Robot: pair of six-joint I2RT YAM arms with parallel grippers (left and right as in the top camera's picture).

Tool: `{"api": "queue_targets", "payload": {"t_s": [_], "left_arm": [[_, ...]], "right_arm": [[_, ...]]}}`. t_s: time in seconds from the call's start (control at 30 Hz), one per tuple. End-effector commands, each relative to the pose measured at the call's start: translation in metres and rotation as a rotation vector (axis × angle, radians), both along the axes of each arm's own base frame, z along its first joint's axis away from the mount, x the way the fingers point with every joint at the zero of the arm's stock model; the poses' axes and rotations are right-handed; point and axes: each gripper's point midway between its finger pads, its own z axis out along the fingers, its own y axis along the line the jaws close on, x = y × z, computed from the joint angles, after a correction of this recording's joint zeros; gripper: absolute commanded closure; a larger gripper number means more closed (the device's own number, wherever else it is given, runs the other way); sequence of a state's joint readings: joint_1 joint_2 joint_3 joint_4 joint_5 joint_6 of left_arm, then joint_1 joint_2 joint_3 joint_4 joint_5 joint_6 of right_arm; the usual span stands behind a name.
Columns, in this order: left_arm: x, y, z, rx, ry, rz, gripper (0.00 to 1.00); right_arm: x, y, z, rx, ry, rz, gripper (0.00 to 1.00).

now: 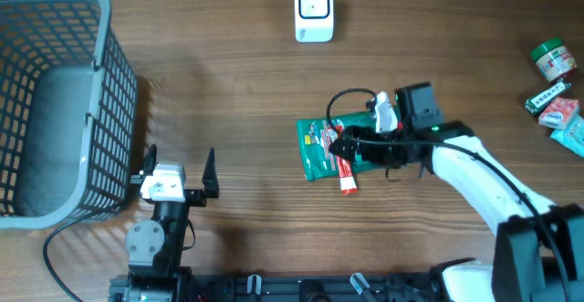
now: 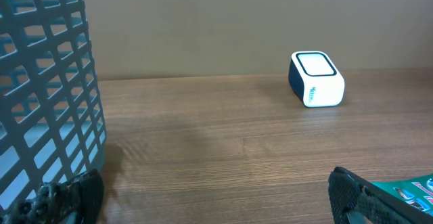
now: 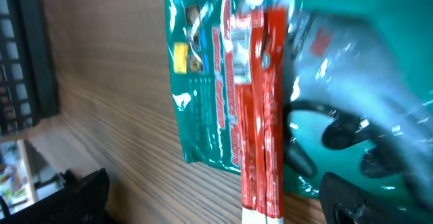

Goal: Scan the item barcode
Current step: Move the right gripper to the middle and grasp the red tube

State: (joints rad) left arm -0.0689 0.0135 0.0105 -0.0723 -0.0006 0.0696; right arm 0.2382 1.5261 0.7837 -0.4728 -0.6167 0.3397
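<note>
The green packet (image 1: 318, 151) lies flat on the table, on the robot's side of the scanner (image 1: 314, 10) and almost straight in line with it, well apart from it. A red stick (image 1: 347, 176) lies along the packet and pokes past the edge farthest from the scanner. I cannot tell whether it is a separate thing or part of the pack.

The right gripper (image 1: 345, 145) hovers over the packet with its jaws spread wide and nothing between them. In the wrist view the two fingers sit at the bottom corners, with the packet and stick between and beyond them. The left gripper (image 1: 178, 170) waits far to the scanner's left and nearer the robot, beside the basket (image 1: 100, 28), with its jaws also wide apart and empty.

The step in hand looks like the pick-up. To do it well, the right arm should come down square and close on one edge of the packet, not across its middle, so the fingers cover as little print as possible. The glossy, crinkly film will likely slip or fold, so a firm pinch well in from the rim seems wise, and the stick may slide off if it is loose.

A barcode shows on the red stick in the wrist view, so the packet may need turning before it is held facing the scanner's window.
</note>
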Motion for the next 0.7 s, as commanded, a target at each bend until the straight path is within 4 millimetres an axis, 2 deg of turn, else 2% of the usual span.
{"api": "queue_targets", "payload": {"t_s": [0.0,0.1,0.2,0.27,0.37,0.67], "left_arm": [[0.000,-0.002,-0.001,-0.007,-0.001,-0.011,0.00],[0.000,-0.002,-0.001,-0.007,-0.001,-0.011,0.00],[0.000,-0.002,-0.001,-0.007,-0.001,-0.011,0.00],[0.000,-0.002,-0.001,-0.007,-0.001,-0.011,0.00],[0.000,-0.002,-0.001,-0.007,-0.001,-0.011,0.00],[0.000,-0.002,-0.001,-0.007,-0.001,-0.011,0.00]], "right_arm": [[-0.011,0.015,-0.020,0.042,0.074,0.047,0.01],[-0.019,0.019,-0.041,0.017,0.134,0.066,0.08],[-0.029,0.010,-0.075,-0.070,0.223,0.053,0.19],[-0.034,0.008,-0.085,-0.080,0.262,0.050,0.26],[-0.036,0.007,-0.088,-0.084,0.276,0.051,0.34],[-0.047,0.001,-0.090,-0.119,0.305,0.076,0.32]]}}
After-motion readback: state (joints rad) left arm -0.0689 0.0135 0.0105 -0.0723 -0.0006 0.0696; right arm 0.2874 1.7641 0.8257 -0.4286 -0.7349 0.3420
